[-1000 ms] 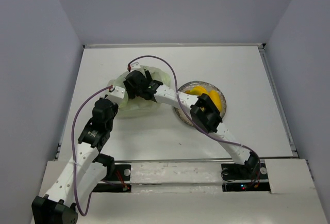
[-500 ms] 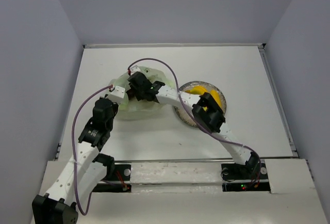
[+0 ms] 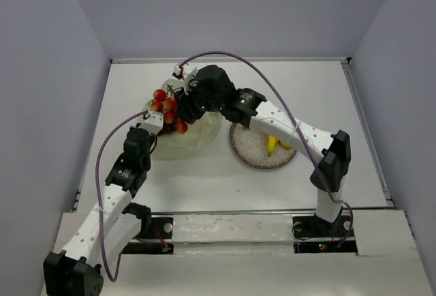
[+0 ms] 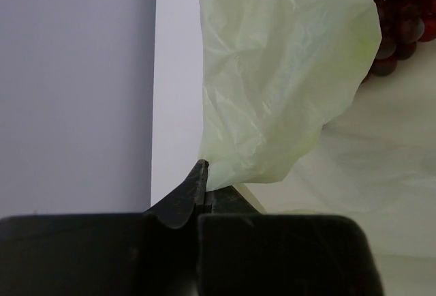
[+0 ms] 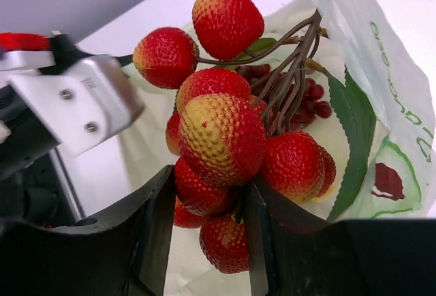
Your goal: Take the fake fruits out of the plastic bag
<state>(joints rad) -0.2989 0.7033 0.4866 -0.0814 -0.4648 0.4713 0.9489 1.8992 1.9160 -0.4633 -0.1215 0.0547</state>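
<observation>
Red berry bunch (image 5: 225,139): hanging over the plastic bag (image 4: 286,71) at far left, clamped in the right gripper (image 5: 211,204).
Bag: left gripper (image 4: 203,173) pinched tight on its left edge.
Risk: the stems could snag the film and drag the bag along, or the bunch could slip out.
Right arm: stretched far-left over the plate (image 3: 248,156), banana (image 3: 272,144) on it.

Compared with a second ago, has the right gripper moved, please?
Yes. Against the plate, the right gripper has shifted toward the table's far edge, out of the bag, now shut on the red fruits.
</observation>
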